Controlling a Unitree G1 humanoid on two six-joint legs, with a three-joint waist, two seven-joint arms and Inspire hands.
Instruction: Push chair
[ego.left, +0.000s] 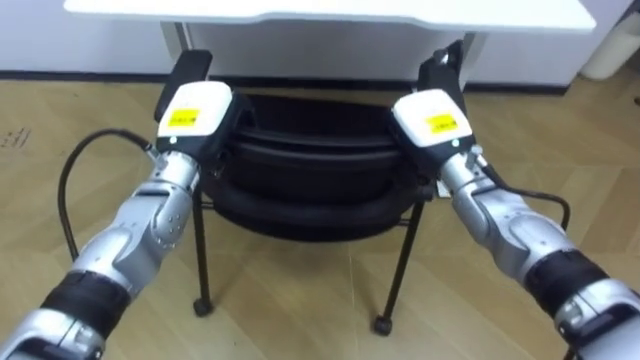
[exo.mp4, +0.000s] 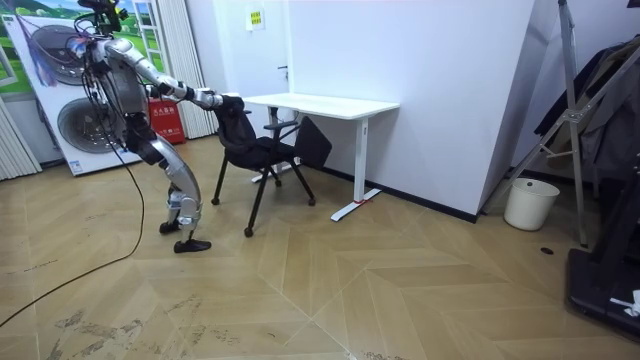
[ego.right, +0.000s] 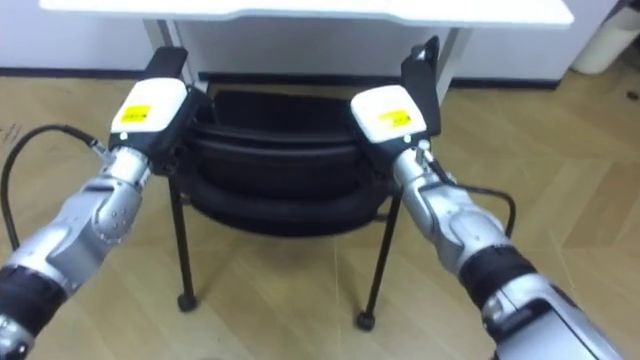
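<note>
Bright, even indoor light; soft shadow under chair; mild sheen on floor.

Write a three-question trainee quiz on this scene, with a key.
1. True or false: the chair stands between the robot and the desk.
2. The left hand and right hand are: A at the chair's back; B on the desk; C hanging down.
3. Fill in: the bin by the wall is ___.
Key: 1 true; 2 A; 3 white.
</note>
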